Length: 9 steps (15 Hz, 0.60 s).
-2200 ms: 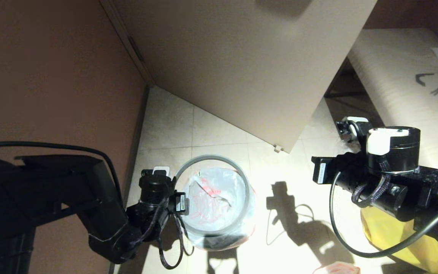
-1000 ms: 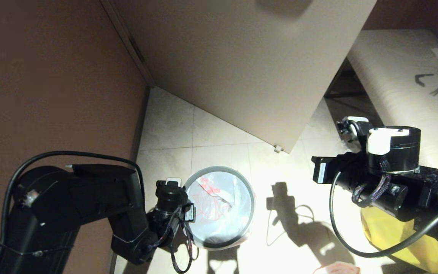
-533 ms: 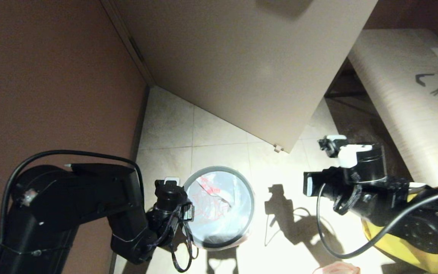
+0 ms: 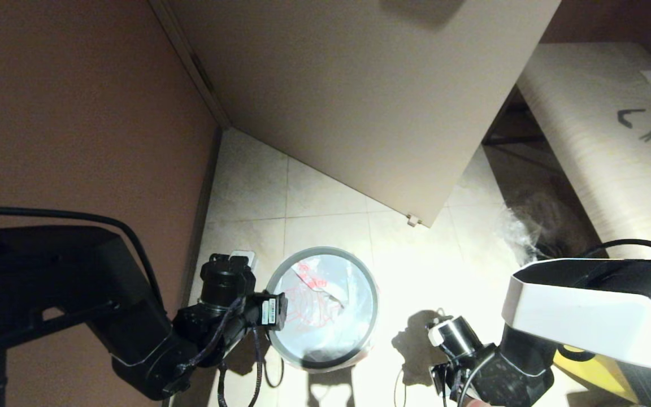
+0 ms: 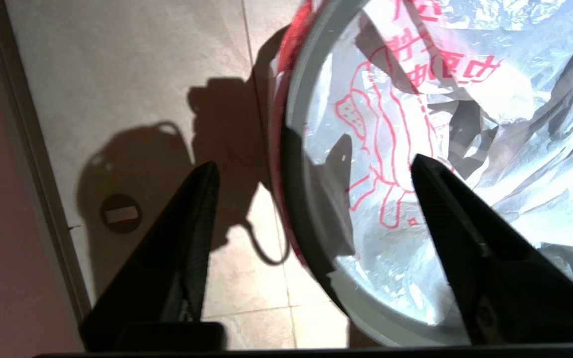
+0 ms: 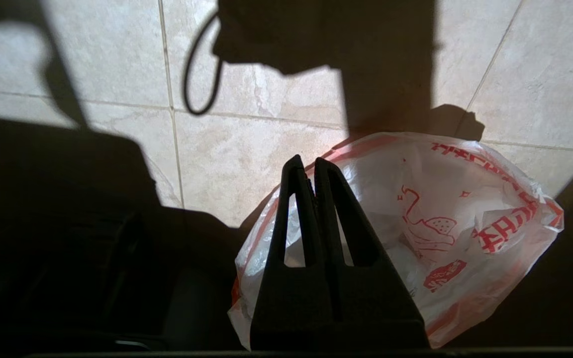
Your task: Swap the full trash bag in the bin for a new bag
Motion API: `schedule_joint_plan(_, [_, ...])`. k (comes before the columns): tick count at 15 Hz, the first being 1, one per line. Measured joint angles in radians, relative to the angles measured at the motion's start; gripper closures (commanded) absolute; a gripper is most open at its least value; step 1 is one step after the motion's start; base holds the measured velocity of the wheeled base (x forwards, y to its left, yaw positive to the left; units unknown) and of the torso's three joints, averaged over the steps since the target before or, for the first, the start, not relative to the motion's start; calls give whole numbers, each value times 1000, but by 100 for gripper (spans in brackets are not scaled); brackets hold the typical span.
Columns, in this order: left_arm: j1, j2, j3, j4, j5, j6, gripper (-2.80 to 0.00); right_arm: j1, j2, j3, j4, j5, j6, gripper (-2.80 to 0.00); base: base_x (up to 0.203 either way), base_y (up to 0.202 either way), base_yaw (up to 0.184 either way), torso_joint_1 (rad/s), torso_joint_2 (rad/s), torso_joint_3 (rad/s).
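My left gripper (image 5: 311, 171) hangs pointing down with its two fingers (image 5: 187, 233) spread wide apart, while my right gripper (image 6: 305, 166), low at my right side, has its fingers pressed together.

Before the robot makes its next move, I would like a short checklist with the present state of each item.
1. New bag lines the bin: ok.
2. Grey rim ring sits over the bag's edge: ok.
3. Left gripper open, holding nothing: ok.
4. Right gripper shut above the full trash bag on the floor: ok.
5. Right gripper touching that bag: cannot tell.
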Motion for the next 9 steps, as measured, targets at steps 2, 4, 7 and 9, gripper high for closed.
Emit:
schedule_joint_plan(2, [-2,-5,1,3,-11,-11,-280,4,-80,-2,0,3,9,0,0,0,0,0,0,0])
schedule_joint_plan(4, [-8,0,4,2,-35,-34,0,9,-279,-6,0,6,18,0,0,0,0,0,0,0])
schedule_joint_plan(7, [-3,-4,21,-10,-183,-51,0,10,-580,-11,1,9,29,0,0,0,0,0,0,0])
schedule_joint_plan(9, [20,-10,30,-64,-335,-98,0,10,-689,-13,2,11,36,0,0,0,0,0,0,0])
